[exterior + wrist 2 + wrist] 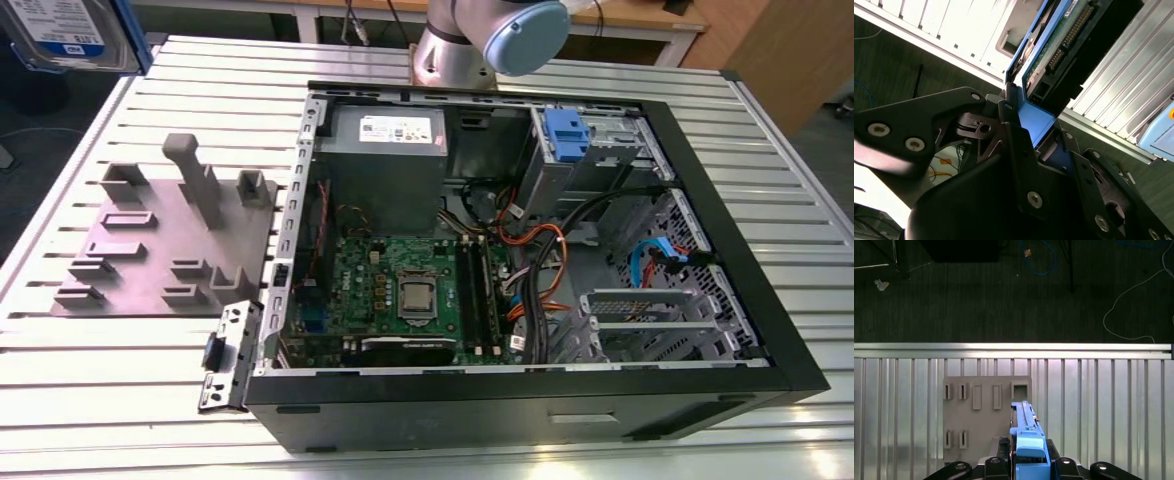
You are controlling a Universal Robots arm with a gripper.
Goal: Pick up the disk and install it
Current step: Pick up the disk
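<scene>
The disk [64, 32] hangs in the air at the top of the exterior view's left, off the table's far corner; its white-and-blue label and blue bracket show there. In the first wrist view the disk [1026, 426] stands edge-on with the blue bracket uppermost, above a grey fixture plate [985, 410], and my gripper [1029, 461] is shut on it. The second wrist view shows the disk [1054, 47] from its circuit-board side, its blue bracket clamped in the gripper [1030, 125] between the black fingers [1011, 135].
An open computer case [747, 330] lies on the slatted aluminium table [80, 400], with a drive bay holding a blue tab [566, 135] at its far right. The grey fixture plate [154, 245] with upright posts sits left of the case. Beyond the table edge [1014, 346] is dark floor with cables.
</scene>
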